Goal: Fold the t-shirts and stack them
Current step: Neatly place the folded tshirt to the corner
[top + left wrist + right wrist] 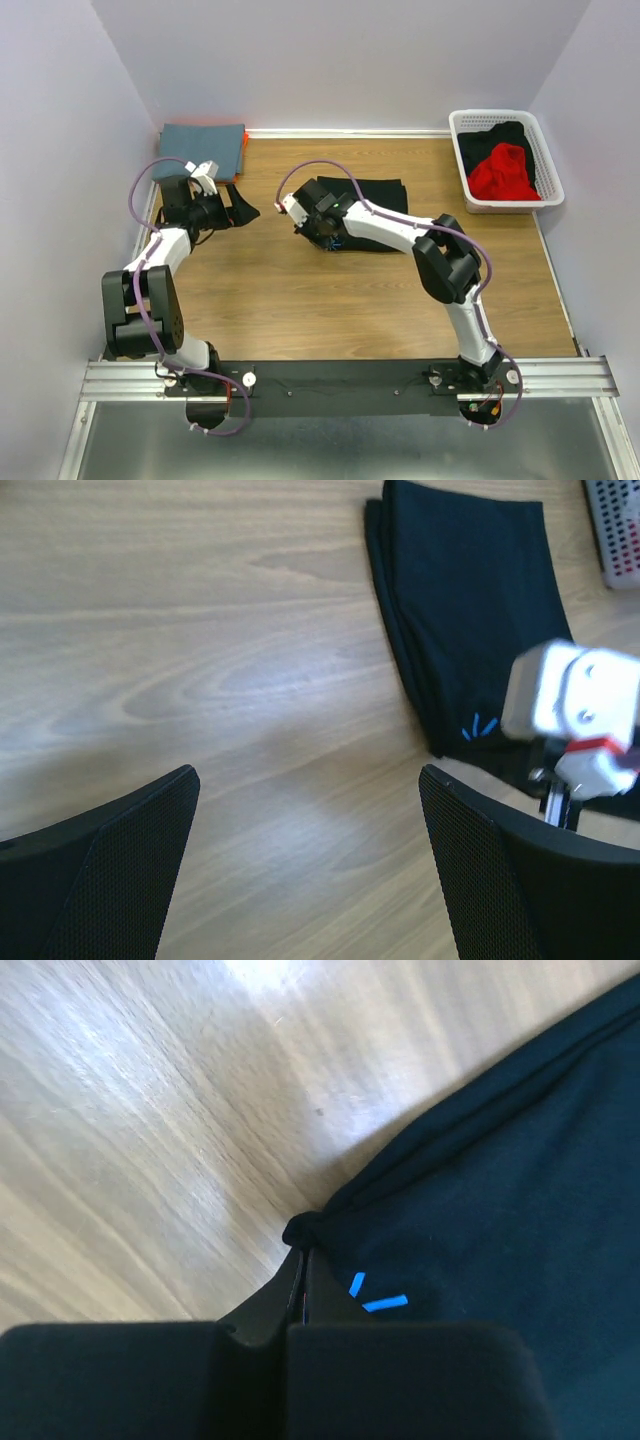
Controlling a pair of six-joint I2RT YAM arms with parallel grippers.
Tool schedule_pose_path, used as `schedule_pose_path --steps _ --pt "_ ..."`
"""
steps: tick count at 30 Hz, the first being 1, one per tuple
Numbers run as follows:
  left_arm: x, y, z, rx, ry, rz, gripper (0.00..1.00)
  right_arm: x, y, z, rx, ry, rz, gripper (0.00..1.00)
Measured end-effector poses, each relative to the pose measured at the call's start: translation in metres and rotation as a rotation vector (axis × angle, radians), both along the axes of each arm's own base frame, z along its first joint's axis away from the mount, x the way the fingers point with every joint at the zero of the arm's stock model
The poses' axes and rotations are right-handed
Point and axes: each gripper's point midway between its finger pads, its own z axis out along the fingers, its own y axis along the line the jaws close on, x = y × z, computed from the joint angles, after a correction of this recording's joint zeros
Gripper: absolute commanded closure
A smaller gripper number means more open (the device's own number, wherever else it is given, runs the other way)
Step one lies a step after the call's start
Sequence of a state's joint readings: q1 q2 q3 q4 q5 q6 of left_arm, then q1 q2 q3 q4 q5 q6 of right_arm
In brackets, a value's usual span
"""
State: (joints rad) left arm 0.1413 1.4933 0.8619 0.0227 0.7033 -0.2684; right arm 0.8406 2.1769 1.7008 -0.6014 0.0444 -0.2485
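Note:
A folded black t-shirt (pixel 378 198) lies at mid-table, with small blue marks near its left corner (pixel 378 1295). My right gripper (pixel 322 232) is shut on that corner; in the right wrist view the cloth (pixel 500 1190) bunches up at the closed fingertips of the gripper (pixel 305 1260). My left gripper (pixel 240 210) hovers open over bare wood left of the shirt, its fingers (pixel 110 860) wide apart with nothing between them. The left wrist view shows the black t-shirt (pixel 470 610) at upper right. A slate-blue t-shirt (pixel 205 145) lies folded at the back left with orange cloth (pixel 215 123) under it.
A white mesh basket (pixel 500 116) at the back right holds a red t-shirt (pixel 503 172) and a black one (pixel 500 135). Walls close in the table on the left, back and right. The right arm's white wrist (pixel 575 705) shows in the left wrist view.

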Motion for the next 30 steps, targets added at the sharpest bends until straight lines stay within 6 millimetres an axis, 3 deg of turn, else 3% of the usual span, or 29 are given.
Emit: schedule_pose_path --steps 8,13,19,22,26,30 --pt "-0.001 -0.028 -0.002 -0.118 0.065 0.015 0.02 0.007 0.002 0.045 0.101 -0.030 0.028 1.00" --pt "0.007 -0.047 -0.022 -0.206 0.155 0.033 0.03 0.003 0.005 0.046 0.115 -0.015 0.049 0.99" --pt "0.011 -0.094 -0.055 -0.305 0.301 0.008 0.06 0.000 0.008 0.046 0.130 -0.001 0.060 0.99" --pt "0.019 -0.105 -0.073 -0.346 0.365 0.029 0.07 -0.001 0.009 0.046 0.134 0.004 0.064 0.99" --pt "0.045 -0.114 -0.069 -0.399 0.349 0.051 0.07 -0.003 0.011 0.046 0.144 0.013 0.071 0.99" --pt "0.057 -0.128 -0.070 -0.437 0.355 0.059 0.07 -0.005 0.013 0.046 0.158 0.027 0.072 1.00"
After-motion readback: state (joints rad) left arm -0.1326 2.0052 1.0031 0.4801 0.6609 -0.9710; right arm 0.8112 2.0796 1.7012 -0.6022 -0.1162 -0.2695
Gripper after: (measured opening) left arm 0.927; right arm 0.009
